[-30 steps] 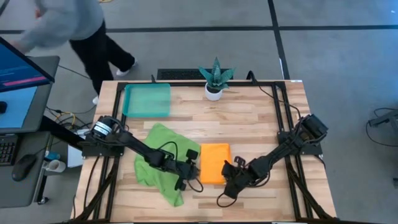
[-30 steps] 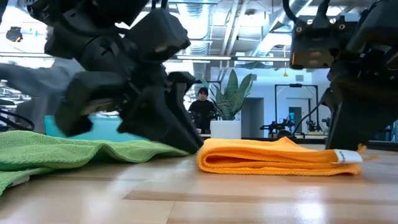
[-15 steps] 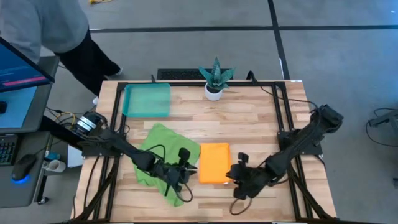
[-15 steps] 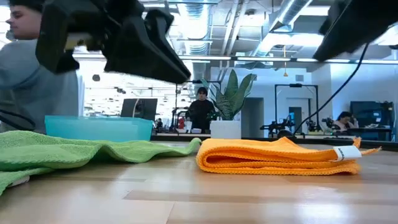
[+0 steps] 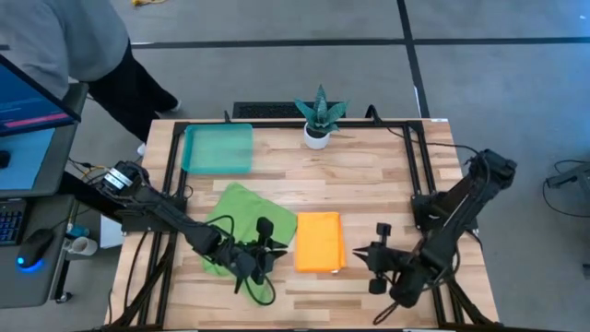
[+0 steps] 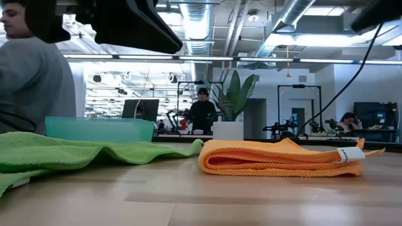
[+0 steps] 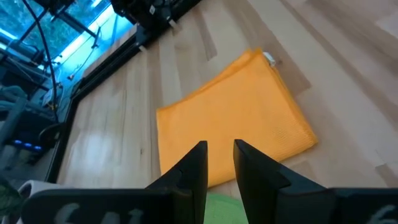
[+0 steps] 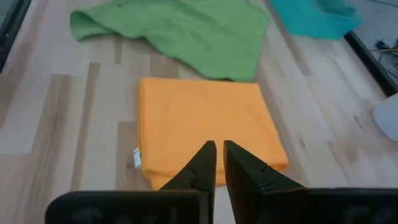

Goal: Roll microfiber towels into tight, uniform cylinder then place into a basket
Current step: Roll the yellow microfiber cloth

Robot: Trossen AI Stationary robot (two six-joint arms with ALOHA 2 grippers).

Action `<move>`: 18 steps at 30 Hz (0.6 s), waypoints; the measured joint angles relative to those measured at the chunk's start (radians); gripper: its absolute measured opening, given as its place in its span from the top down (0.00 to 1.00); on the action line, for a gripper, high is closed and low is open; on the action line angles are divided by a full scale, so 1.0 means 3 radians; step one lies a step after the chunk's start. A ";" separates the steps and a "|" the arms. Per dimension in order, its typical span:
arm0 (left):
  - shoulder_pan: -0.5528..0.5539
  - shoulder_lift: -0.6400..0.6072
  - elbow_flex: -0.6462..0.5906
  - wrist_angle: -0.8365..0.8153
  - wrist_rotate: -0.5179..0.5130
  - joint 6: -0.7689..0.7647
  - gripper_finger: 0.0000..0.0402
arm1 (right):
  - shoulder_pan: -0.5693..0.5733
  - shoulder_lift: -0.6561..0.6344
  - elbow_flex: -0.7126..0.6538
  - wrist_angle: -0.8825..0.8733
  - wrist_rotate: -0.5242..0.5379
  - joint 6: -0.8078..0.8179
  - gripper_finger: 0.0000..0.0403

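Note:
The orange towel (image 5: 318, 242) lies folded into a flat rectangle on the table's near middle, its white tag (image 8: 137, 157) at one edge. The lime green towel (image 5: 230, 221) lies loosely rumpled to its left. The teal basket (image 5: 218, 148) stands at the far left. My left gripper (image 7: 221, 146) hovers over the green towel's right edge, aimed at the orange towel. My right gripper (image 8: 219, 146) hovers off the orange towel's right side, also aimed at it. Both are shut but for a narrow slit, with nothing between the fingers.
A small white pot with a spiky plant (image 5: 318, 120) stands at the far middle. A person (image 5: 74, 41) stands beyond the table's far left corner, by a monitor. Black frame rails (image 5: 419, 175) run along the table's sides.
Both grippers have risen off the table beside the orange towel, mostly straight up, both tipping and rolling. The orange towel has stayed folded and still.

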 joint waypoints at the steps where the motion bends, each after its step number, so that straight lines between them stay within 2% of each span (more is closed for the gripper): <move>1: 0.0016 0.0000 0.0000 -0.0015 0.0000 -0.0001 0.82 | 0.0015 0.0051 0.0000 -0.0001 -0.0001 0.0062 0.87; 7: 0.0078 0.0000 0.0000 -0.0049 0.0027 -0.0060 0.80 | 0.0047 0.0409 -0.0001 0.0060 0.0069 0.0440 0.87; 12: 0.0081 0.0000 0.0000 -0.0166 0.0050 -0.0330 0.71 | 0.0047 0.0658 -0.0003 0.0320 0.0074 0.0578 0.87; 14: 0.0081 0.0000 0.0000 -0.0181 0.0157 -0.0517 0.67 | 0.0054 0.0729 -0.0003 0.0464 0.0064 0.0515 0.87; 18: 0.0087 0.0006 0.0000 -0.0201 0.0583 -0.0754 0.59 | 0.0060 0.0796 0.0000 0.0879 0.0062 0.0283 0.87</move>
